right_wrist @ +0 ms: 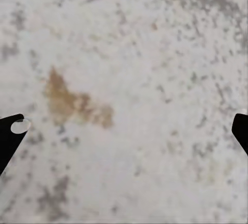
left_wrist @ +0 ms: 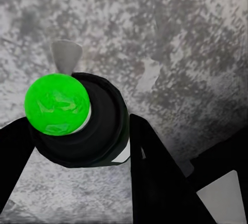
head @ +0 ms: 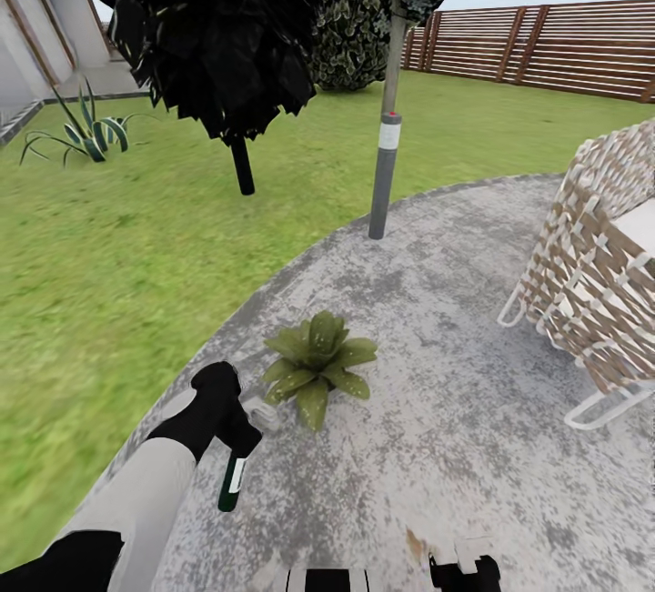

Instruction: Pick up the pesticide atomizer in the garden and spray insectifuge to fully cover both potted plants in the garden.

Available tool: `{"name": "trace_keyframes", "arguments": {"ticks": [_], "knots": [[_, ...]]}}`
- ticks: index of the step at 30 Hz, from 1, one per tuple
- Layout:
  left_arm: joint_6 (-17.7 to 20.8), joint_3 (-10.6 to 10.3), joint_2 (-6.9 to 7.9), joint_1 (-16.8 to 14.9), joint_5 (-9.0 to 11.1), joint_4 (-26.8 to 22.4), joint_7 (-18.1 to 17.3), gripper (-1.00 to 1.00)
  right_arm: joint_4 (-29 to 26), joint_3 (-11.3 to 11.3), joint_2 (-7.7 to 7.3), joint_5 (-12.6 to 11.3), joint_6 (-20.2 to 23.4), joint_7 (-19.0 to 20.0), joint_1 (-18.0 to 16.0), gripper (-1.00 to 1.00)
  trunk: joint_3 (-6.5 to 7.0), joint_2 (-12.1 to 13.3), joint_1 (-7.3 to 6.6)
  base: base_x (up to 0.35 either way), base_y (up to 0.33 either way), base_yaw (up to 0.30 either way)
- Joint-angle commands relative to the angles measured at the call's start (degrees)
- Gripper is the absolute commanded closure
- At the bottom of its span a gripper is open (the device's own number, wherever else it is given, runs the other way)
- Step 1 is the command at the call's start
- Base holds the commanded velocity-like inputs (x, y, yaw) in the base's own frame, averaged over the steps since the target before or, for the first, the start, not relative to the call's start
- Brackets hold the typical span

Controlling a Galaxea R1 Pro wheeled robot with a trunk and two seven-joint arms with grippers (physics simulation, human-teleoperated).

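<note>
In the head view my left gripper is shut on the pesticide atomizer, a slim dark green bottle with a white label that hangs tilted below the hand. Its pale grey trigger head points at a potted plant, a low rosette of broad speckled leaves on the stone patio, a short gap away. The pot is hidden under the leaves. The left wrist view looks along the bottle, with black fingers on both sides of it. My right gripper is open above bare stone, and it also appears low in the head view.
A woven wicker chair stands at the right on the round grey patio. A grey light post rises at the patio's far edge, with a dark tree on the lawn. A striped agave grows far left, and a slat fence stands behind.
</note>
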Motion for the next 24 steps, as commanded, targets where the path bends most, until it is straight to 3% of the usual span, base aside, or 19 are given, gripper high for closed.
{"name": "trace_keyframes", "arguments": {"ticks": [1,7,13,24], "knots": [[0.4,0.2,-0.04,0.0,-0.5,0.0,-0.6,1.0,0.1,0.1,0.0,0.6,-0.1,-0.5,0.0,-1.0,-0.04,0.0,-0.04,-0.28,0.206,0.0],[0.4,0.5,-0.15,0.1,-0.5,0.1,-0.7,1.0,0.1,0.1,0.0,0.6,-0.1,-0.5,0.0,-1.0,-0.04,0.0,-0.04,0.031,0.243,0.0],[0.3,0.9,0.2,0.8,-0.6,0.0,-0.5,1.0,0.1,0.1,0.0,0.6,-0.1,-0.5,0.0,-1.0,-0.04,0.0,-0.04,0.03,0.03,-0.022],[0.2,1.0,0.5,0.9,-0.6,0.0,-0.5,1.0,0.1,0.1,-0.04,0.6,-0.1,-0.5,0.0,-1.0,-0.04,0.0,-0.04,-0.132,0.235,-0.256]]}}
